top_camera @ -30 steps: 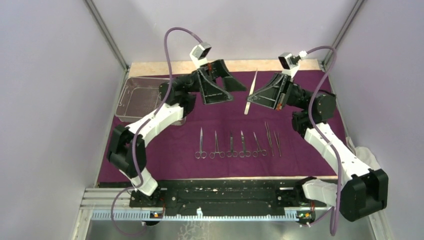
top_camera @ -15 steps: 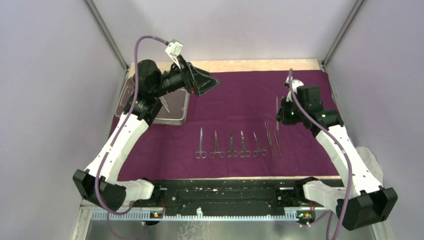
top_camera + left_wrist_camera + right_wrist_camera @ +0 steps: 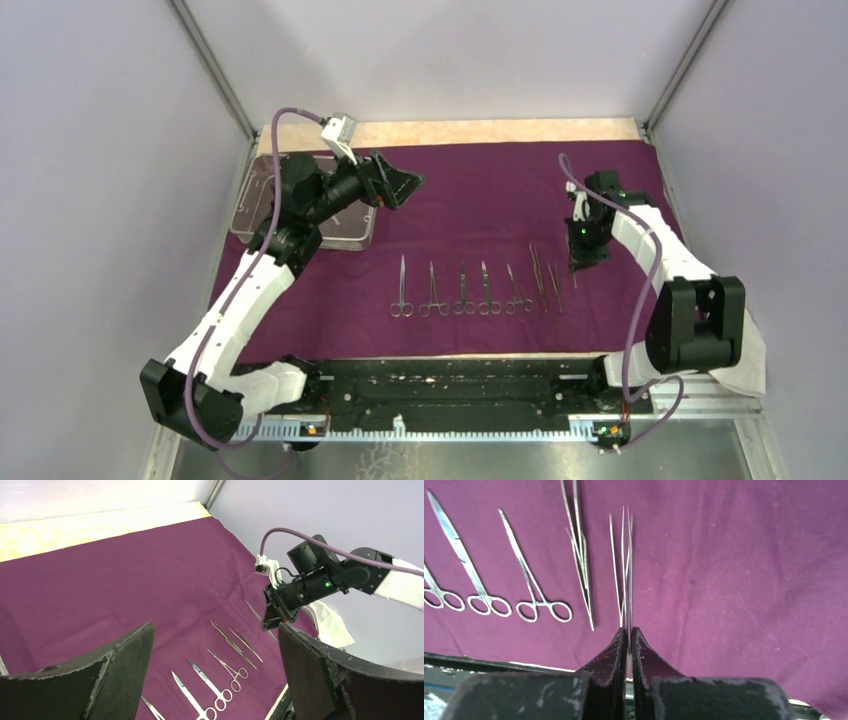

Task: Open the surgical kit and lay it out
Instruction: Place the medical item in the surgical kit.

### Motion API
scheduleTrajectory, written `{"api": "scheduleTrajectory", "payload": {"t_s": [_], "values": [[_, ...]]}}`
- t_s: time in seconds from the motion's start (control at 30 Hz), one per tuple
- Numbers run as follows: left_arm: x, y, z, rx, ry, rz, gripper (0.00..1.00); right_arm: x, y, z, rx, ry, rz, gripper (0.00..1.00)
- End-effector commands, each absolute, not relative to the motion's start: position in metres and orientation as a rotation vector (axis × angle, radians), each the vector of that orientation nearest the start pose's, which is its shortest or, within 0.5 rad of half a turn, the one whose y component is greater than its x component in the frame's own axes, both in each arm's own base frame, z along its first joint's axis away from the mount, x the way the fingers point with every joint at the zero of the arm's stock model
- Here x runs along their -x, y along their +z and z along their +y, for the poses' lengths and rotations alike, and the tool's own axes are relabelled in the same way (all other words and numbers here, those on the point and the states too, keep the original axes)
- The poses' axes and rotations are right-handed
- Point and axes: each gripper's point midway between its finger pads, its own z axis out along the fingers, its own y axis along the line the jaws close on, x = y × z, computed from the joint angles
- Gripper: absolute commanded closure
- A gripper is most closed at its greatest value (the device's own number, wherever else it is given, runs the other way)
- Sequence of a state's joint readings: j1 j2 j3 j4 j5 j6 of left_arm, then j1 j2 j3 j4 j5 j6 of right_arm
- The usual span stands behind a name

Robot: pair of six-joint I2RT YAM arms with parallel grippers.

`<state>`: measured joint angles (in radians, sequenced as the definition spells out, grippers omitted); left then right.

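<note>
— Lavender walls close in a bench point(image 3: 480, 130) seen from above. What covers it?

— A dark purple cloth wrap point(image 3: 480, 190), spread flat over nearly the whole bench top. A tan strip of bench shows at the far edge.

— Where is the rest of the kit?

— The wire-mesh tray point(image 3: 255, 200) sits at the far left edge of the cloth, partly hidden under the left arm point(image 3: 245, 290). Near the front, in the middle, five ring-handled instruments point(image 3: 462, 292) lie in a neat row, rings toward the arm bases. Two tweezers point(image 3: 538, 272) lie just to their right.

— And the arms?

— The left jaws stand wide apart, released and holding nothing, raised above the cloth beside the tray. The right arm point(image 3: 650, 235) reaches down at the right end of the row. The right jaws are clenched on a third pair of tweezers point(image 3: 626, 570), which lines up just beside the two lying ones. Whether its tips touch the cloth cannot be told.

— Anything else?

— A white cloth point(image 3: 332, 627) lies at the right side, off the wrap, by the right arm.
</note>
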<state>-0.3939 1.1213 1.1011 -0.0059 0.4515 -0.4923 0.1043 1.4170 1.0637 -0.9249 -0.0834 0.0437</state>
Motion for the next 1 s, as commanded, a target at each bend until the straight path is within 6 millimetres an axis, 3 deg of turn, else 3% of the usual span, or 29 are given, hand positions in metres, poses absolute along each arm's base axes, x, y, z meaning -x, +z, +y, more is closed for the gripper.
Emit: {"api": "scheduleTrajectory", "payload": {"t_s": [0.0, 0.37, 0.53, 0.67, 0.97], "values": [[-0.314, 0.379, -0.229, -0.367, -0.974, 1.592, 0.02, -0.266, 0.101, 0.049, 0.158, 0.305, 2.862, 1.0], [-0.325, 0.363, -0.217, -0.405, -0.908, 1.595, 0.02, -0.264, 0.085, 0.053, 0.123, 0.373, 2.986, 1.0], [-0.333, 0.358, -0.204, -0.365, -0.843, 1.62, 0.02, -0.261, 0.07, 0.054, 0.168, 0.324, 2.999, 1.0], [-0.336, 0.355, -0.205, -0.38, -0.828, 1.624, 0.02, -0.273, 0.064, 0.051, 0.064, 0.236, 2.949, 1.0], [-0.334, 0.36, -0.206, -0.389, -0.833, 1.613, 0.02, -0.294, 0.05, 0.058, 0.019, 0.17, 2.918, 1.0]]}}
